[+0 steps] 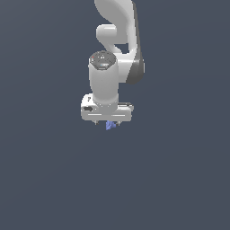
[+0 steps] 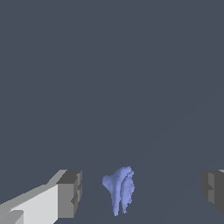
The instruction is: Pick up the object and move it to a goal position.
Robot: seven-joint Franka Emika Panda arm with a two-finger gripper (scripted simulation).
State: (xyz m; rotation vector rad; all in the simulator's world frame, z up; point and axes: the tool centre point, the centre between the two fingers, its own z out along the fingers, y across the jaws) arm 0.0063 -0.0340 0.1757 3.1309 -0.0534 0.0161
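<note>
The object is a small periwinkle-blue lumpy thing. In the wrist view it lies between my two grey fingertips, with a gap on each side, so neither pad touches it. My gripper is open around it. In the exterior view the object peeks out just under the white hand, and the gripper hangs directly over it, the fingers mostly hidden by the hand.
The white arm rises behind the hand toward the top of the exterior view. Everything else is a plain dark grey-blue surface with nothing on it that I can see.
</note>
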